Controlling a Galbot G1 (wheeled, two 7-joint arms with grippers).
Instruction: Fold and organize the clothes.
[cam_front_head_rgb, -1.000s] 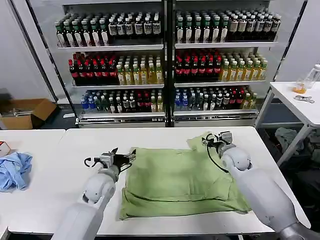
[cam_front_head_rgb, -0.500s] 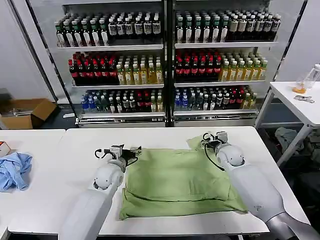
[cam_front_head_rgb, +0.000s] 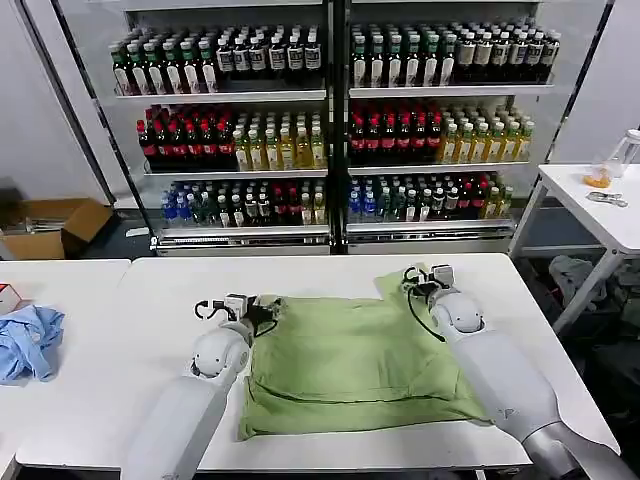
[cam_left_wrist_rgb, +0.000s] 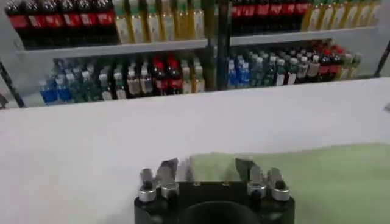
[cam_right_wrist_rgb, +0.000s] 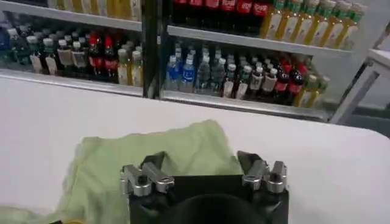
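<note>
The clothes are one light sage-green T-shirt (cam_front_head_rgb: 355, 360) lying roughly flat on the white table (cam_front_head_rgb: 330, 275), with one sleeve bunched at its far right corner. My left gripper (cam_front_head_rgb: 264, 308) is at the shirt's far left corner. In the left wrist view the left gripper (cam_left_wrist_rgb: 207, 167) is open, and the shirt's edge (cam_left_wrist_rgb: 304, 176) lies between and beyond its fingers. My right gripper (cam_front_head_rgb: 420, 279) sits at the far right sleeve. In the right wrist view the right gripper (cam_right_wrist_rgb: 202, 161) is open, low over the bunched green cloth (cam_right_wrist_rgb: 152, 149).
A crumpled blue cloth (cam_front_head_rgb: 28, 341) lies on the neighbouring table to the left. Shelves of bottles (cam_front_head_rgb: 330, 120) stand behind the table. Another white table (cam_front_head_rgb: 600, 205) with small items is at the right, and a cardboard box (cam_front_head_rgb: 50, 225) sits on the floor.
My left gripper has moved right and away from me to the shirt's far left corner. My right gripper has edged slightly left along the far sleeve. The shirt lies much as before.
</note>
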